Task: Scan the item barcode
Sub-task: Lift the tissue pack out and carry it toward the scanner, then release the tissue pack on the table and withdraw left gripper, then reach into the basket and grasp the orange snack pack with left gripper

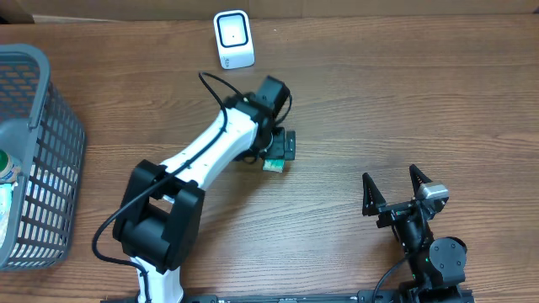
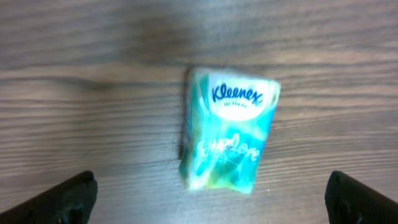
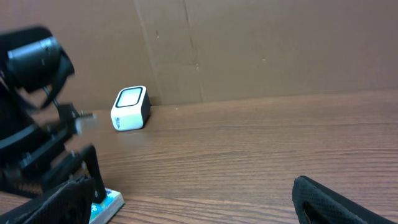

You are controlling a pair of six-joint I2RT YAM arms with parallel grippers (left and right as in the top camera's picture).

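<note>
Left gripper (image 2: 211, 194) is spread wide. The Kleenex pack (image 2: 229, 137) lies loose on the table (image 2: 87, 93) between its 2 fingers, just ahead. Looks light, squishy and slick-wrapped, so I'd pinch gently across the long sides. Right gripper (image 1: 390, 181) is spread too, nothing in it.

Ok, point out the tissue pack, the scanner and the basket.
tissue pack (image 2: 230, 127): left wrist view, middle of its printed front.
scanner (image 1: 232, 34): overhead view, centre of its top window.
basket (image 1: 59, 160): overhead view, its grey mesh side wall.
</note>
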